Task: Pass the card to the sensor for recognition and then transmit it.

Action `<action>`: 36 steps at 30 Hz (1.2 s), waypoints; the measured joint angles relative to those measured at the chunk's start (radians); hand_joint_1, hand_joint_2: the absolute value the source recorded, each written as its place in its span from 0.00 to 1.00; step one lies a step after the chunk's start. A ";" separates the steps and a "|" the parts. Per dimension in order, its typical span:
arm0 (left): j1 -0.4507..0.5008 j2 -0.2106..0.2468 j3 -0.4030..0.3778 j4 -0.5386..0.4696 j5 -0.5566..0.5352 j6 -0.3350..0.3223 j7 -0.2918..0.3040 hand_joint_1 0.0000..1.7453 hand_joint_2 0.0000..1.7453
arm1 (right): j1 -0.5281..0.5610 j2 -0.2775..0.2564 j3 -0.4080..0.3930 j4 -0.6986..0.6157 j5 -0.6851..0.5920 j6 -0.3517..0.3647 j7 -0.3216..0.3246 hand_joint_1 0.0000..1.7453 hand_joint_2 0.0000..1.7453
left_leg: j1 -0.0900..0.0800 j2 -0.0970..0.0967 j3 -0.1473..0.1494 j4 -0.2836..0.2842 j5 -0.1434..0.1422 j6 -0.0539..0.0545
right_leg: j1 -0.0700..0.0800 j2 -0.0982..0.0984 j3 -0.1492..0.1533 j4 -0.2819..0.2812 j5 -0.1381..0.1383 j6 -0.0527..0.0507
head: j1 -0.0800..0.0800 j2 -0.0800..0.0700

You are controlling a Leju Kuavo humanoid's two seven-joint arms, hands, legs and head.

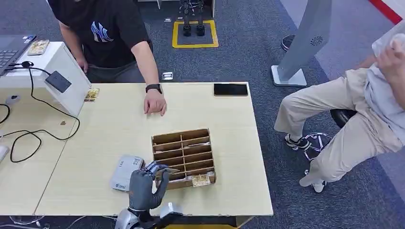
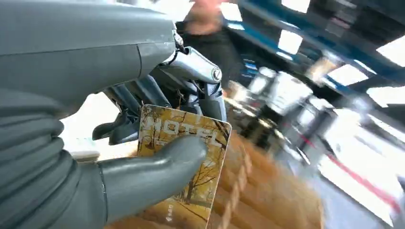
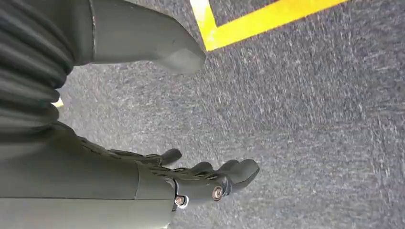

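Card (image 2: 184, 157) sits pinched in my left hand (image 1: 145, 183): in the left wrist view my thumb (image 2: 157, 167) presses across its printed face, with the darker fingers (image 2: 143, 102) behind it. The card shows a yellow autumn-tree print and pale lettering. In the head view, lower centre of the frame, my left hand hovers at the left end of the wooden slotted box (image 1: 184, 155), with the card's edge sticking out toward the box's lower rows. Whether the card touches the box I cannot tell.

Just left of my hand in the head view lies a small white-grey sensor unit (image 1: 125, 171) on the pale wooden table (image 1: 110, 129). Another card (image 1: 201, 180) lies in the bottom row of the box, toward its right end.

My right hand (image 3: 191, 179) hangs over grey carpet (image 3: 305, 119) in the right wrist view; its fingers are spread loosely and it holds nothing. A yellow floor stripe (image 3: 258, 24) runs through the upper part of that frame.

Upper left of the head view: a person in a dark shirt (image 1: 107, 28) rests a hand (image 1: 155, 102) on the table's far edge. A black phone (image 1: 230, 89) lies at the far right of the table. At the frame's right a second person in light trousers (image 1: 334, 119) sits on a stool.
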 joint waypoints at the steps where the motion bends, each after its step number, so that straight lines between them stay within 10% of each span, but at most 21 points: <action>1: 0.000 0.003 -0.005 -0.029 0.085 -0.001 0.001 1.00 1.00 | 0.000 0.000 0.000 0.000 -0.002 -0.006 -0.002 0.00 1.00 | 0.000 0.000 0.000 0.000 0.000 0.000 | 0.000 0.000 0.000 0.000 0.000 0.000 | 0.000 0.000; 14: -0.067 0.027 -0.105 -0.324 0.461 -0.002 0.005 1.00 1.00 | 0.000 0.004 0.000 0.000 0.024 -0.019 0.008 0.00 1.00 | 0.000 0.000 0.000 0.000 0.000 0.000 | 0.000 0.000 0.000 0.000 0.000 0.000 | 0.001 0.000; 28: -0.161 0.067 -0.149 -0.468 0.448 -0.003 -0.016 1.00 1.00 | -0.003 0.007 0.004 0.000 0.059 -0.017 0.011 0.00 1.00 | 0.000 0.000 -0.001 0.000 0.000 0.000 | 0.000 -0.001 0.000 0.000 0.000 0.000 | 0.000 0.000; 36: -0.385 0.114 -0.149 -0.418 0.378 -0.003 0.127 1.00 1.00 | -0.029 0.007 0.049 0.002 0.111 -0.002 0.050 0.00 1.00 | 0.000 0.000 0.000 0.000 0.003 0.000 | 0.000 0.000 0.000 0.001 0.002 -0.001 | 0.000 0.000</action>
